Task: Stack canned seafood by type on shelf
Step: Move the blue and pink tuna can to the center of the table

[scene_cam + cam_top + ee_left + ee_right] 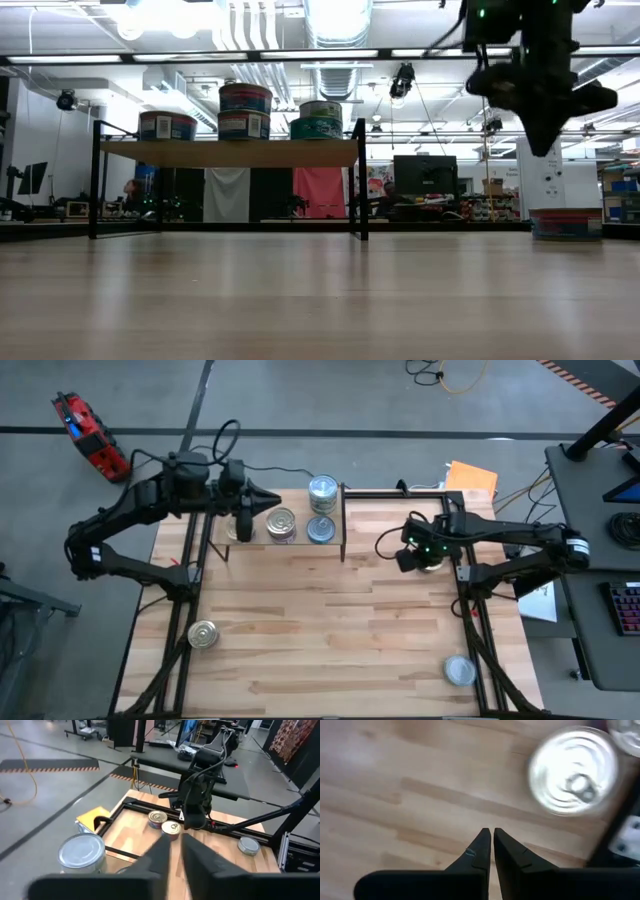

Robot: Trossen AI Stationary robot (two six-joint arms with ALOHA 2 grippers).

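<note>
Left claw: clenched on nothing, hanging over the shelf's left end.
Right claw: pinched tight, empty, above the table just beside a silver-lidded tin at the right rail.
Shelf: carries tins, some stacked two high.
Loose tins: a golden-lidded tin near the front left, a grey-lidded tin at the front right.
</note>
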